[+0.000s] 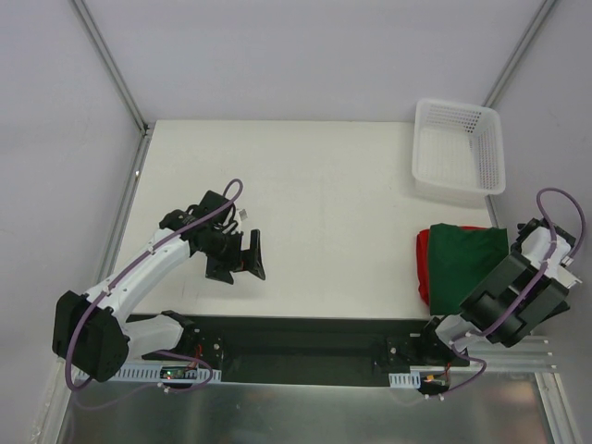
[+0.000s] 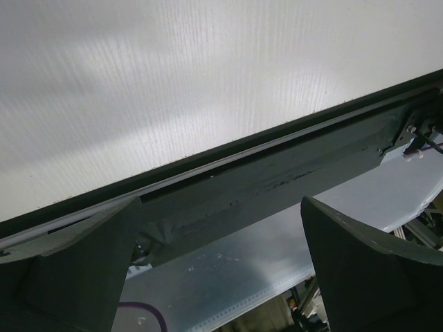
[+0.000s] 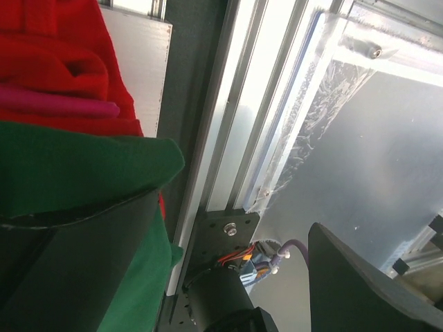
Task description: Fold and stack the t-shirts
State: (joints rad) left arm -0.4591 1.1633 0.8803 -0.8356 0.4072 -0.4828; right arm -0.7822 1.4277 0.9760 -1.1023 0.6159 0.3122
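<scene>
The left arm [image 1: 139,270] and the right arm [image 1: 518,296] are each built of white links joined by black joint housings, with a purple cable [image 1: 559,191] looped alongside. Dark wedge-shaped fingers [image 2: 367,270] are carried by the left gripper [image 1: 242,264]. Red and orange wires [image 3: 239,259] are seen at the right base [image 1: 421,356].

Table [image 1: 314,203]: white, matte, rectangular, filling the middle of the top view
Back wall [image 1: 277,55]: plain pale grey panel rising just behind the table's far edge
Side walls [image 1: 46,185]: the same pale grey, closing in on the left and right
Corner struts [image 1: 111,65]: slim aluminium bars slanting up from the table's far corners
Black strip [image 1: 296,338]: runs along the table's near edge
Metal sheet [image 1: 305,412]: dull brushed grey, below the strip
Light: soft and even, with a mild sheen on the white surface and faint shadows
</scene>
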